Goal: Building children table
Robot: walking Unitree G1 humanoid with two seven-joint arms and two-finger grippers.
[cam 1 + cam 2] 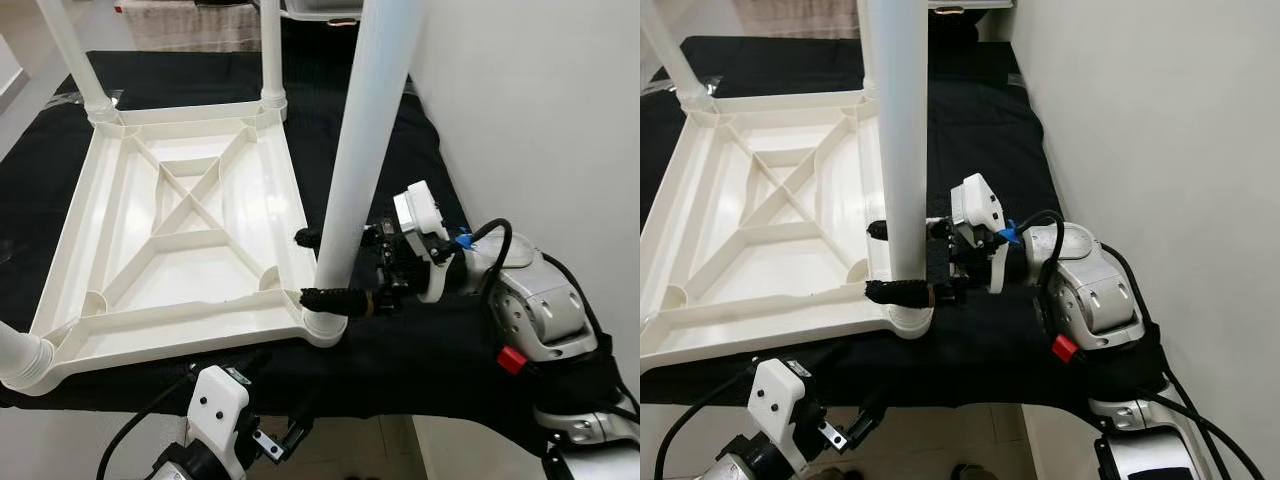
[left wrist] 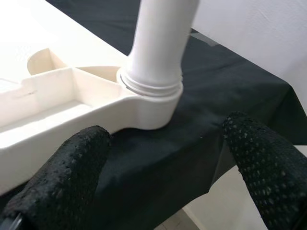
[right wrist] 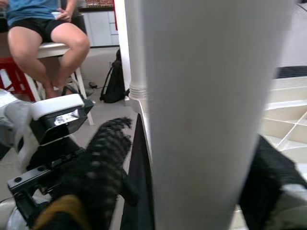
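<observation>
Nearest me, the left gripper point(image 1: 275, 440) is hanging at the edge of the black cloth point(image 1: 420, 345), fingers spread wide, gripping nothing. Just beyond, the right gripper point(image 1: 322, 268) is open around the white leg point(image 1: 360, 150) low down, where it is standing in the corner socket of the upturned table top point(image 1: 170, 215). Farther off, two more legs are standing in their corners. If the thread is sitting crooked, twisting could jam it, or drag the top sideways.
</observation>
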